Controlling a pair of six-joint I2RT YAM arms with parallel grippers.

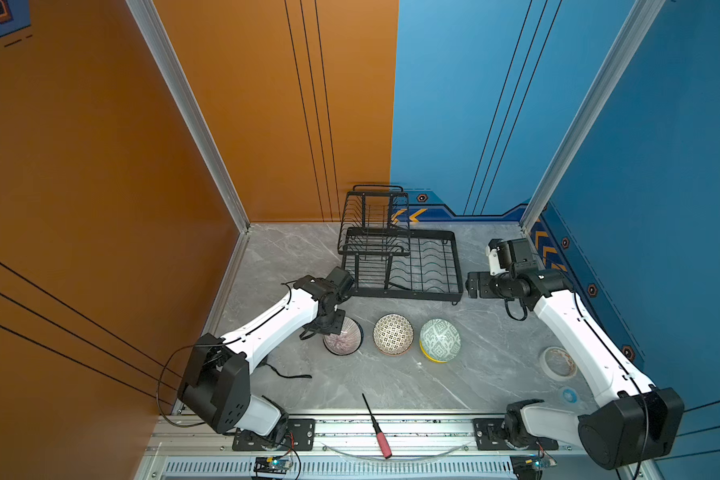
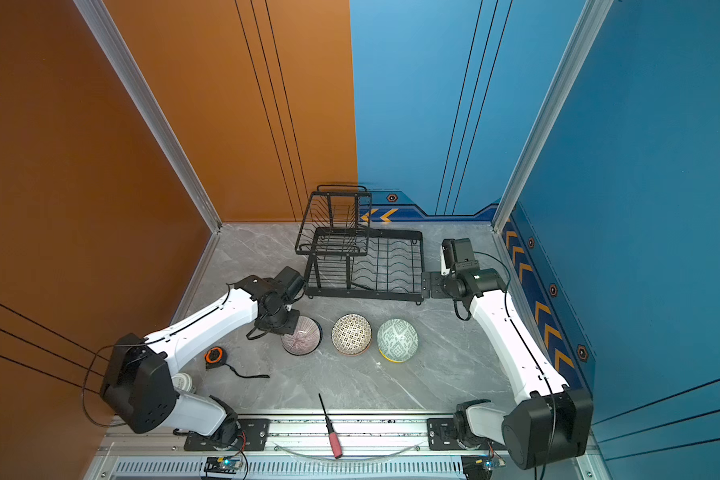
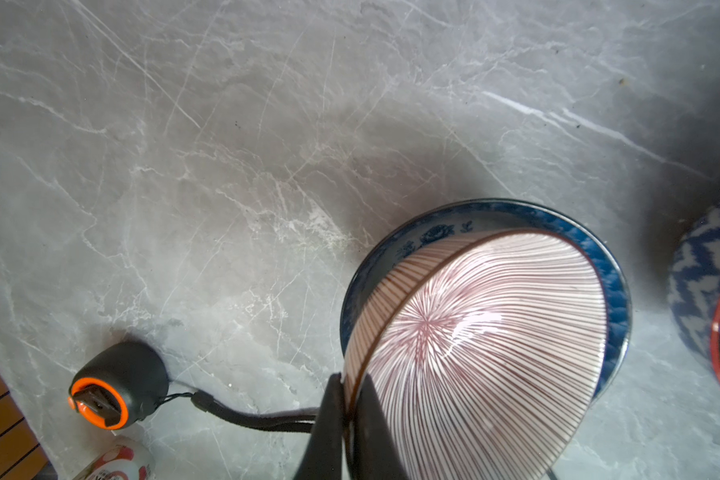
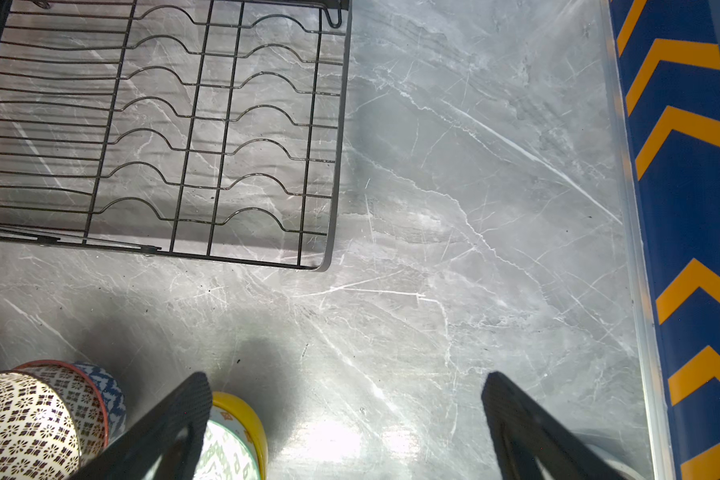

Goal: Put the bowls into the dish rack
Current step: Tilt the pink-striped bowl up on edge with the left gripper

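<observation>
My left gripper (image 3: 350, 380) is shut on the rim of the pink striped bowl (image 3: 495, 340), which tilts up out of a blue floral bowl (image 3: 437, 232) underneath it. In both top views that pink bowl (image 1: 344, 338) (image 2: 302, 336) is the leftmost of three stacks. A dotted bowl (image 1: 393, 333) rests in a red-rimmed bowl, and a green-white bowl (image 1: 440, 339) rests in a yellow one (image 4: 246, 415). The black wire dish rack (image 1: 408, 294) (image 2: 366, 296) (image 4: 338, 137) stands behind them with nothing in it. My right gripper (image 4: 346, 399) (image 1: 474, 285) hangs open beside the rack's right end, holding nothing.
A roll of tape (image 1: 558, 361) lies by the right arm. A red-handled screwdriver (image 1: 377, 428) lies at the front edge. An orange and black tape measure (image 2: 215, 357) (image 3: 113, 386) with its strap sits left of the pink bowl. Walls close in left, right and back.
</observation>
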